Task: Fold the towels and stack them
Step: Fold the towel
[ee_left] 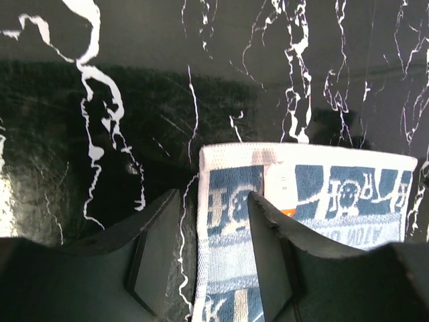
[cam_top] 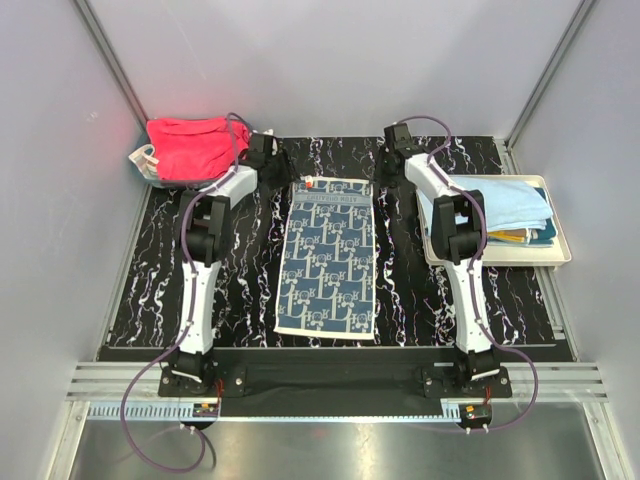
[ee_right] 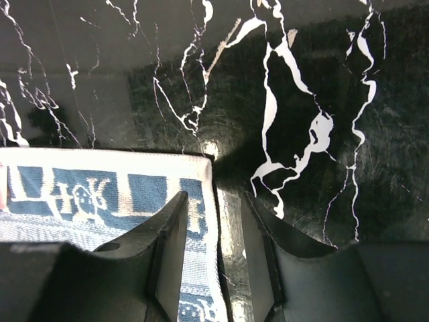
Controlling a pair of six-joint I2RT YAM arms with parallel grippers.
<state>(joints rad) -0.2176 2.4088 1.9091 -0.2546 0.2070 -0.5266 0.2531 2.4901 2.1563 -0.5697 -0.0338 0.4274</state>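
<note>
White, dark-blue-printed towel [cam_top: 327, 255] lies flat, each side edge just behind its far corner sitting between the parted fingers of your left gripper [ee_left: 213, 201] and right gripper [ee_right: 214, 201], nothing pinched yet. Close on so little cloth and a corner may slip mid-fold, skewing the crease.

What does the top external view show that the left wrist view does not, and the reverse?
Only top external: the red-pink towel far left, the tray of folded towels at right. Only left wrist: the left gripper open, one finger over a corner of the printed towel, the other over bare table. Both: that towel and the black marbled table.
</note>
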